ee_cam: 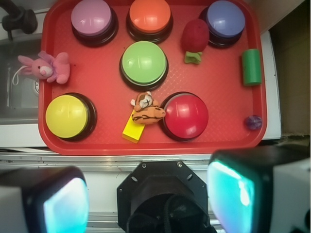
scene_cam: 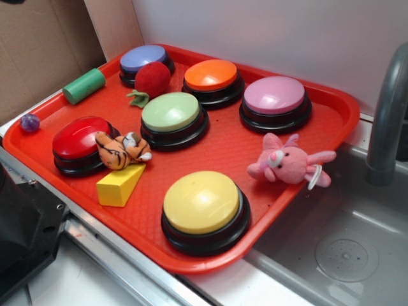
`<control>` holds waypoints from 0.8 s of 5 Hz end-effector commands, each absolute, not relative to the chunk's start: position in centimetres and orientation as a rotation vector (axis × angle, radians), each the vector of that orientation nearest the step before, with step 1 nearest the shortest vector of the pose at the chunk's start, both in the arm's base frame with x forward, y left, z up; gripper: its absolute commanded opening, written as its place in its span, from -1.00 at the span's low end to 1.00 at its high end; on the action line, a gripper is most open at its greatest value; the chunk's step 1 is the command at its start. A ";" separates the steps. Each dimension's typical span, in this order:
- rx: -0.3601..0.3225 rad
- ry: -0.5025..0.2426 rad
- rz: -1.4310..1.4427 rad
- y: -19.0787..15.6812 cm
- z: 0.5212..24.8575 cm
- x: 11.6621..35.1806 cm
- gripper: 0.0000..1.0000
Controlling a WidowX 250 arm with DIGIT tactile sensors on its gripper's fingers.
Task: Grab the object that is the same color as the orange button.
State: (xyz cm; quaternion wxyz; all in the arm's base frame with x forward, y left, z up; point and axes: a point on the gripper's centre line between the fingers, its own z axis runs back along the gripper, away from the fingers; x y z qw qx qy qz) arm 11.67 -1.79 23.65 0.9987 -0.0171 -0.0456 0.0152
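- My gripper (ee_cam: 146, 204) is open and holds nothing. Its two fingers (ee_cam: 231, 189) are spread wide, and it hangs high above the near edge of the red tray (ee_cam: 221, 131).
- The orange button (ee_cam: 149, 15) sits at the far side of the tray. The little tiger (ee_cam: 147, 110) has the same orange color, so that is my thing to grab.
- The tiger lies right against the red button (ee_cam: 187, 115), on the side toward the yellow button (ee_cam: 67, 116). It rests partly on the yellow block (ee_cam: 132, 131).
- I think I should come straight down over the tiger and turn my fingers so that neither bumps the red button.
- I should squeeze the soft middle and leave the block behind.
- I see no words or labels anywhere.
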 end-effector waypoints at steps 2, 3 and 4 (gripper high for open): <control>0.016 -0.084 -0.012 -2.0 21.0 13.0 1.00; 0.002 -0.081 -0.086 -2.1 18.5 14.3 1.00; 0.001 -0.083 -0.125 -2.1 16.3 15.7 1.00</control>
